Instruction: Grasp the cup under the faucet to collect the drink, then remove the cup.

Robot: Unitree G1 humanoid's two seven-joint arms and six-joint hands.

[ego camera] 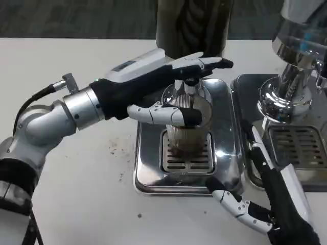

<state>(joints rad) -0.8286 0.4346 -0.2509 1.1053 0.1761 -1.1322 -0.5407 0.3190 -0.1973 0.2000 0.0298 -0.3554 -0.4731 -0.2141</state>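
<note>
— Where's the cup (187,122)?
— On the drip tray (153,173), under the spout (190,88); the left hand (163,87) is at the tap above it.
— The right hand (265,196)?
— Fingers spread, holding nothing, by the tray's edge. No readable labels.

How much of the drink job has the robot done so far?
Done: the clear ribbed cup stands on the silver drip tray. In hand: the left hand is at the tap above it; I cannot tell whether drink is flowing. Left: taking the cup away. The right hand waits open near the tray's front corner.
</note>
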